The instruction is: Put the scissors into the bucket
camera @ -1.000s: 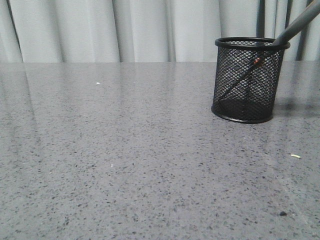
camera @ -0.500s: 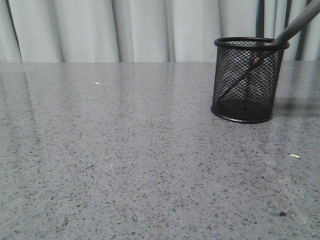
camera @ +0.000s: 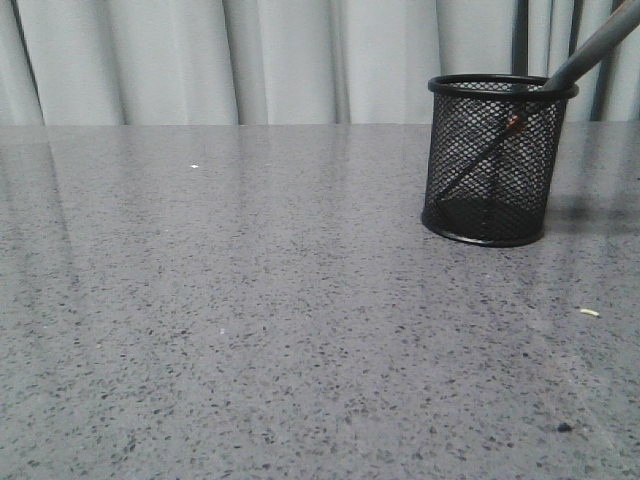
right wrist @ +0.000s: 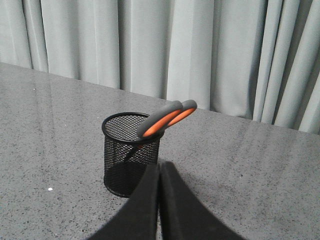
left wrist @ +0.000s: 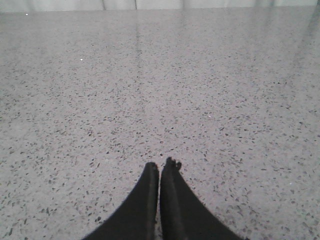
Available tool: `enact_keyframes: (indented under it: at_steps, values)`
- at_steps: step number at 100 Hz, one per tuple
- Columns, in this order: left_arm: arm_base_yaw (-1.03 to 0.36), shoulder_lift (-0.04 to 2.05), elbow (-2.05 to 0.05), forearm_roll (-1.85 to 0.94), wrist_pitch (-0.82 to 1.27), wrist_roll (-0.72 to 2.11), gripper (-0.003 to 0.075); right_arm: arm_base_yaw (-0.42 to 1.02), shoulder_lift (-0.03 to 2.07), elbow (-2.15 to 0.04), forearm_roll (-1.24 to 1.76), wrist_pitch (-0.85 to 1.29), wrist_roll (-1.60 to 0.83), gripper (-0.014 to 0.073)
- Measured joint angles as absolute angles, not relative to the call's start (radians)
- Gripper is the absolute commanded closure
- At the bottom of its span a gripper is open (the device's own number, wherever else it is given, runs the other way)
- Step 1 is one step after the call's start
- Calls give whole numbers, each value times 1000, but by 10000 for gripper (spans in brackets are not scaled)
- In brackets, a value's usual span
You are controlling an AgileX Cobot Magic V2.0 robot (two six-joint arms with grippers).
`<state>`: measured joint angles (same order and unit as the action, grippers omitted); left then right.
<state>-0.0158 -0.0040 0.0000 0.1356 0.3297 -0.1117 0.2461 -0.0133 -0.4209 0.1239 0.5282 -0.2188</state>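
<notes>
Both pincers, left [left wrist: 160, 167] and right [right wrist: 159, 167], pinched closed, empty; stiff, light scissors [right wrist: 166, 119] lean in the mesh bucket [right wrist: 131, 152] — grab the handles.

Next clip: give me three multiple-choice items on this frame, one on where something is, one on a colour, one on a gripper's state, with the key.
1. Where are the scissors?
A. Flat on the table
B. Standing in the bucket, handles over the rim
C. Held by the right gripper

2. What colour lines the finger loops?
A. Orange
B. Blue
C. Green

3. How does the left gripper stand?
A. Open over the bucket
B. Shut on the scissors
C. Shut, holding nothing

Key: B, the blades show through the mesh of the bucket and the handles lean out of it; A, the right wrist view shows orange lining; C, its fingers meet over bare table. The right gripper is shut too.
</notes>
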Motion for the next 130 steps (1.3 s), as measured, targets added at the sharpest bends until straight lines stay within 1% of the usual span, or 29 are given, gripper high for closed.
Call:
enact_keyframes:
  at_steps: [29, 41, 56, 68, 74, 83, 100, 130]
  values:
    - [-16, -4, 0, 136, 330, -112, 740, 246, -13, -405, 90, 521, -217, 638]
    - [-16, -4, 0, 136, 330, -112, 740, 229, -13, -320, -21, 447, -92, 638]
    - [-16, -4, 0, 136, 330, -112, 740, 127, -13, -133, -78, 262, 26, 638]
    - [-16, -4, 0, 136, 330, -112, 740, 20, -13, -12, -86, 195, 47, 638]
    - [-16, -4, 0, 136, 330, -112, 740, -21, -13, 14, -86, 196, 49, 638]
    - [-16, -4, 0, 136, 330, -112, 740, -47, -13, 14, -86, 219, 51, 638]
    - [-16, -4, 0, 136, 330, -112, 740, -49, -13, 14, -74, 313, 53, 638]
    - [-16, -4, 0, 136, 330, -112, 740, -49, -13, 14, -68, 317, 53, 638]
